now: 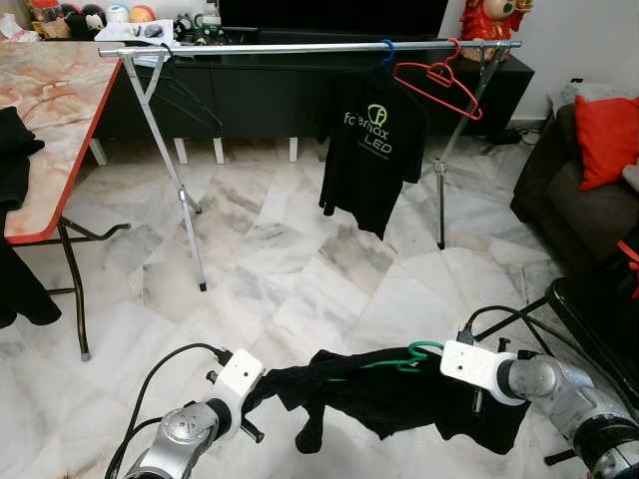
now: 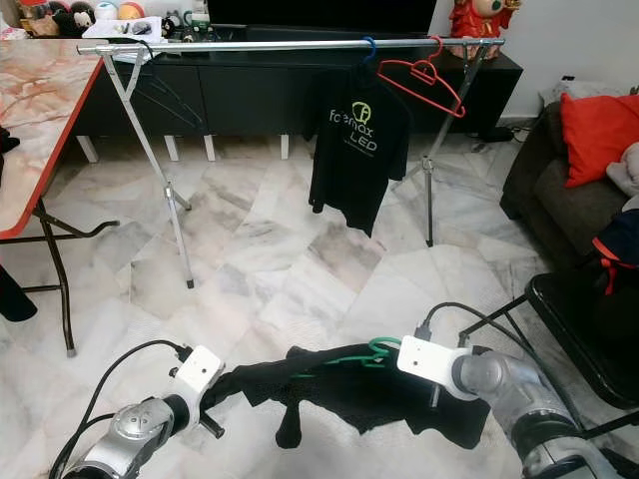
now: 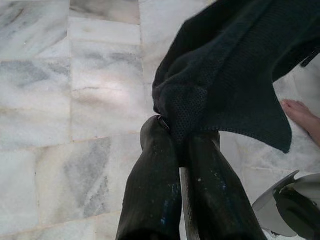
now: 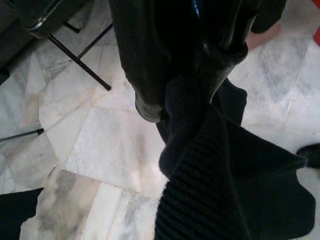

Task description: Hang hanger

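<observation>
The task is judged to be at an early-to-middle stage: a dark garment (image 1: 399, 394) is only partly threaded on a green hanger (image 1: 404, 357), and the hanger is not yet on the clothes rail (image 1: 300, 48), which stands well apart across the marble floor (image 1: 300, 259). What is left, by the look of it, is for the hanger to be worked fully into the garment, the rail to be approached, the load to be raised and the green hook to be set over the bar. On the rail a black printed shirt (image 1: 371, 150) is already hung from a blue hook, and an empty red hanger (image 1: 439, 85) is hung just beside it; free bar is seen between the shirt and the rail's left end. The garment is stretched low between the two arms. The left gripper (image 3: 175, 150) is clenched on one edge of the cloth, which is pinched between its jaws in the left wrist view. The right gripper (image 4: 190, 90) is closed on the other side of the garment, with ribbed cloth bunched between its jaws; the green hook is seen just at that wrist, though whether the hanger itself is caught in the grip cannot be told. A table (image 1: 60, 110) with a red edge is seen at the left, and a sofa (image 1: 569, 190) at the right.
</observation>
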Robot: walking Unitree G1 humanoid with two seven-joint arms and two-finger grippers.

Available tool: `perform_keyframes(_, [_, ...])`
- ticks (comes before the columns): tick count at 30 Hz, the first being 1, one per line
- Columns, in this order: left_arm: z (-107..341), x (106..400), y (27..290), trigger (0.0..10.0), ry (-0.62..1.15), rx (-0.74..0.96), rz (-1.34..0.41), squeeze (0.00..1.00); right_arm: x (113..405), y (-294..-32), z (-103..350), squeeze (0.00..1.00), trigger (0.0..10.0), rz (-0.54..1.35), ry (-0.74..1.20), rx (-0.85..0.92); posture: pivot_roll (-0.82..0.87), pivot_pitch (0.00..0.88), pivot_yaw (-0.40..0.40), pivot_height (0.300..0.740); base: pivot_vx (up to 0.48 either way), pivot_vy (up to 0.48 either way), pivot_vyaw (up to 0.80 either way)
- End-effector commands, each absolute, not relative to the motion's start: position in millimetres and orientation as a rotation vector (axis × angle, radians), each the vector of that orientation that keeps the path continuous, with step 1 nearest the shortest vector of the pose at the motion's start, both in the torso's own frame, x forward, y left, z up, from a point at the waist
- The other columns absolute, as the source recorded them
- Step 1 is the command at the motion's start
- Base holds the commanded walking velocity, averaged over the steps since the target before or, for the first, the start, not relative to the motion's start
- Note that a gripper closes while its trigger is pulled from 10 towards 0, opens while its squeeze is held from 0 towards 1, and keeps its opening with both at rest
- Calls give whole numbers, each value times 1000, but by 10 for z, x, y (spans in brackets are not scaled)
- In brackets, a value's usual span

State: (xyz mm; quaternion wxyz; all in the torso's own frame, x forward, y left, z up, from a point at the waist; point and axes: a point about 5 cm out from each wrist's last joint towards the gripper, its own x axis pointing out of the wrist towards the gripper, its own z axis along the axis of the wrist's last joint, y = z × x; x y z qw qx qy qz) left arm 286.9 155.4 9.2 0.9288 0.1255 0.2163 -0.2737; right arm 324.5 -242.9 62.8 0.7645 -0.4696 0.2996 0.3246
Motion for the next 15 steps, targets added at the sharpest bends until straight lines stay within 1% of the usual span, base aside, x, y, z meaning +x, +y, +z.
perform_keyframes(1, [2, 2784, 1623, 0, 500, 269, -559, 0, 3294, -2400, 736, 0, 0, 687, 568, -868, -31, 144, -58, 721, 0, 0, 0])
perform_keyframes(2, [0, 2782, 1622, 0, 501, 265, -559, 0, 3308, -2298, 785, 0, 0, 743, 504, -794, -31, 144, -58, 721, 0, 0, 0])
perform_keyframes(3, [0, 2782, 1622, 0, 501, 265, -559, 0, 3308, -2298, 785, 0, 0, 743, 504, -794, -31, 144, -58, 721, 0, 0, 0])
perform_keyframes(4, [-7, 2777, 1615, 0, 504, 263, -563, 0, 3306, -2148, 859, 0, 0, 841, 419, -686, -35, 148, -56, 721, 0, 0, 0])
perform_keyframes(5, [-9, 2776, 1610, 0, 505, 262, -565, 0, 3292, -2110, 868, 0, 0, 877, 406, -656, -35, 148, -56, 721, 0, 0, 0])
perform_keyframes(11, [-13, 2763, 1577, 0, 512, 263, -597, 0, 3267, -2053, 860, 0, 0, 927, 392, -630, -34, 149, -56, 721, 0, 0, 0])
perform_keyframes(13, [-13, 2762, 1576, 0, 512, 264, -599, 0, 3264, -2050, 856, 0, 0, 932, 396, -639, -34, 150, -57, 721, 0, 0, 0])
perform_keyframes(14, [-12, 2762, 1578, 0, 510, 263, -594, 0, 3226, -2075, 819, 0, 0, 962, 428, -690, -33, 150, -57, 721, 0, 0, 0])
perform_keyframes(15, [-12, 2762, 1578, 0, 510, 263, -594, 0, 3226, -2075, 819, 0, 0, 962, 428, -690, -33, 150, -57, 721, 0, 0, 0])
